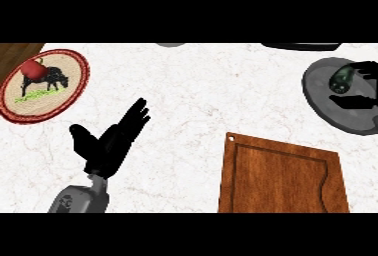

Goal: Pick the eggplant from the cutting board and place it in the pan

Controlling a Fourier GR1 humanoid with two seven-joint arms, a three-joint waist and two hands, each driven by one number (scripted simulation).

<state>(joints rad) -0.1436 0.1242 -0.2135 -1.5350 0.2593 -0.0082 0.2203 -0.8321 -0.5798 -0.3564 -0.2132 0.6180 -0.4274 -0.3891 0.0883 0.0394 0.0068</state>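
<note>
The eggplant [341,80], small and dark green, lies inside the grey pan [325,107] at the right edge of the counter. My right hand [358,102] is over the pan and partly cut off by the view's edge, with black parts of it just above and below the eggplant. The wooden cutting board [284,175] at lower right has nothing on it. My left hand [111,142] rests open at centre left, fingers pointing up and right, away from the board and the pan.
A round woven plate [63,97] with a cow picture sits at the far left, a red apple [32,68] on its upper part. Dark objects [303,46] peek in along the counter's far edge. White marble counter lies between plate and pan.
</note>
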